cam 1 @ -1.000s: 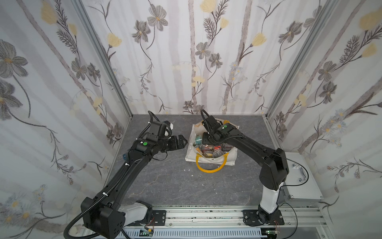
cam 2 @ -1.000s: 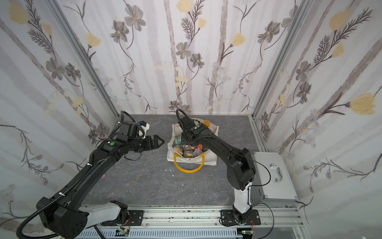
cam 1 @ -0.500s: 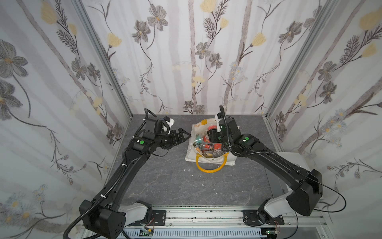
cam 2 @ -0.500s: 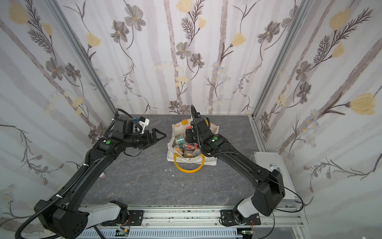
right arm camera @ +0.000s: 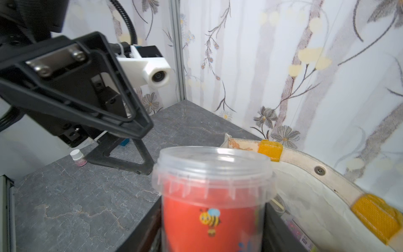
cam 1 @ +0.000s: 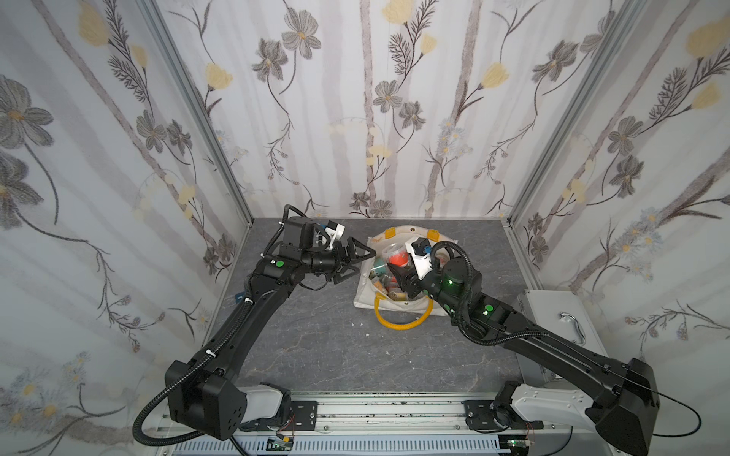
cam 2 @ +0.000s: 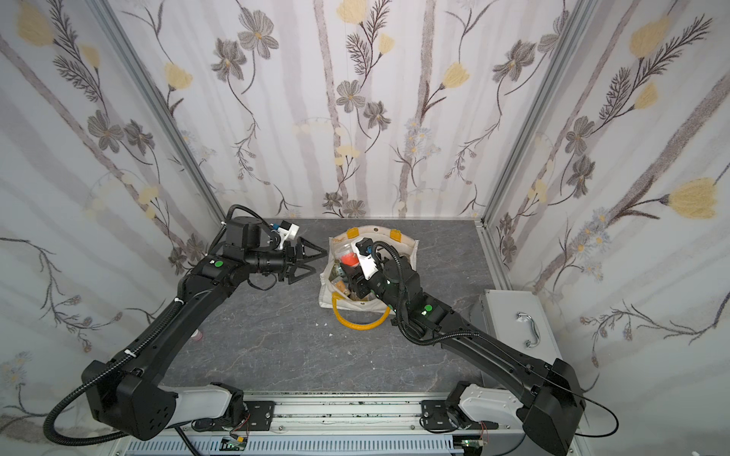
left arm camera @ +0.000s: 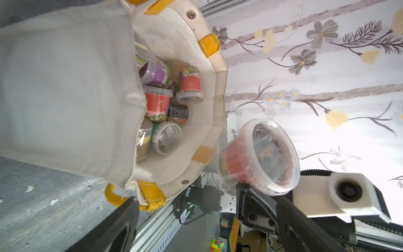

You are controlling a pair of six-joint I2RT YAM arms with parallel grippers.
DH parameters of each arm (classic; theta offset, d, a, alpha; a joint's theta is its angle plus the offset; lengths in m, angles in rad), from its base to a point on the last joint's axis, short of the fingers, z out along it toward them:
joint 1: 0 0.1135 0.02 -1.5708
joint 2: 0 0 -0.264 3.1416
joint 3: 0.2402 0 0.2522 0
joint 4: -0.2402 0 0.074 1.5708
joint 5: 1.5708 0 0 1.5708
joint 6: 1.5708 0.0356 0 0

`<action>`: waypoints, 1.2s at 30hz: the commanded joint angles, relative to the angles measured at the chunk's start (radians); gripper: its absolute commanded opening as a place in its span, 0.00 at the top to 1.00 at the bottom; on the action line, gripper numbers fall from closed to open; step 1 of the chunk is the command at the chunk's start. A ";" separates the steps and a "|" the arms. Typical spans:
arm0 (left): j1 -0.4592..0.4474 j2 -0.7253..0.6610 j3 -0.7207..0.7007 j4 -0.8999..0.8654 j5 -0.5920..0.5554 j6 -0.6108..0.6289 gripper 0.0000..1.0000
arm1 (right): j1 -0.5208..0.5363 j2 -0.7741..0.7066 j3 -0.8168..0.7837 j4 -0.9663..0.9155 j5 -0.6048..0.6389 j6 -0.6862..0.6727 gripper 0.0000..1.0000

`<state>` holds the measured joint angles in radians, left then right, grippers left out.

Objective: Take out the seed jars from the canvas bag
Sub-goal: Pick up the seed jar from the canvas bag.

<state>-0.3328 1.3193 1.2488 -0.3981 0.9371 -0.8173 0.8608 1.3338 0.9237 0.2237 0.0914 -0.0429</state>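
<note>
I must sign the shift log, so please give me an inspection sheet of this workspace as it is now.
Surface: grey stone-look table; white crumbs in front of the bag.
Job's things: canvas bag open, many seed jars inside; one red-label jar lifted out of the pile.
Clutter: white-capped bottle near the left arm; silver case at the table's right edge.
Grippers: left gripper open, empty, beside the bag's rim; right gripper part open, holding the red-label jar.
Cables: black hoses along both arms; no snag seen.
Surroundings: floral walls; metal rail in front.
</note>
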 commanded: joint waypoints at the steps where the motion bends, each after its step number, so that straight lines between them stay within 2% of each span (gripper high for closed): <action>1: -0.001 -0.007 -0.013 0.122 0.115 -0.040 0.00 | 0.010 0.008 -0.010 0.129 -0.029 -0.137 0.44; 4: -0.002 -0.014 -0.028 0.141 0.144 -0.022 0.00 | 0.030 0.023 -0.011 0.127 -0.032 -0.207 0.44; 9: -0.008 -0.006 -0.019 0.005 0.104 0.089 0.00 | 0.059 0.048 -0.007 0.149 -0.044 -0.278 0.44; 19: -0.014 0.025 -0.006 -0.087 0.145 0.190 0.00 | 0.128 0.139 0.048 0.116 0.012 -0.345 0.44; 31: -0.003 -0.002 -0.025 -0.028 0.144 0.179 0.00 | 0.147 0.160 0.048 0.137 0.042 -0.322 0.45; 36: 0.028 -0.024 -0.027 -0.042 0.125 0.169 0.00 | 0.152 0.167 0.047 0.168 0.022 -0.246 0.45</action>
<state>-0.3244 1.3132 1.2240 -0.4576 1.0668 -0.6510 1.0088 1.4937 0.9684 0.3180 0.1322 -0.3492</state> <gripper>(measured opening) 0.997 0.553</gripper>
